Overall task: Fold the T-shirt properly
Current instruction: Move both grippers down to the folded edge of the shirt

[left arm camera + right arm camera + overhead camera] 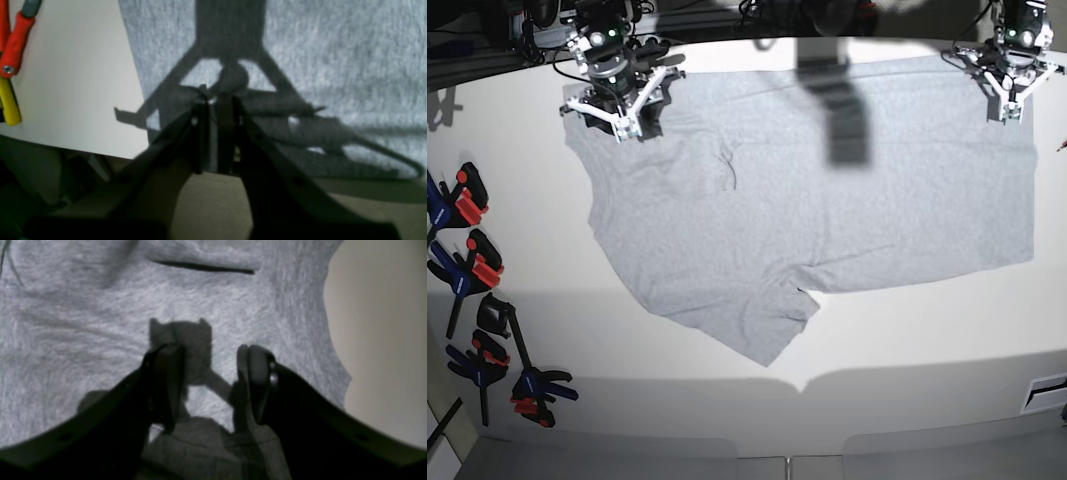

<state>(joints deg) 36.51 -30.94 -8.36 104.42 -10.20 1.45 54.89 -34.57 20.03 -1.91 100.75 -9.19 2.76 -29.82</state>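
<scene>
The T-shirt [827, 210], light heather-grey and showing only plain fabric, lies spread flat across the upper and middle part of the white table [907, 350] in the base view, with one short sleeve pointing toward the lower centre of the frame.

The right gripper [617, 100] sits at the upper left of the base view, over the shirt's top left corner. In the right wrist view its jaws are spread, with bare grey cloth [100, 323] showing between them and a dark fold line near the top of that frame.

The left gripper [1009, 88] is at the upper right of the base view, at the shirt's far top corner. In the left wrist view its jaws are pressed nearly together at the fabric's edge [333, 66]; whether they pinch cloth cannot be told.

Several red, black and blue spring clamps [472, 265] lie along the left edge of the table.
</scene>
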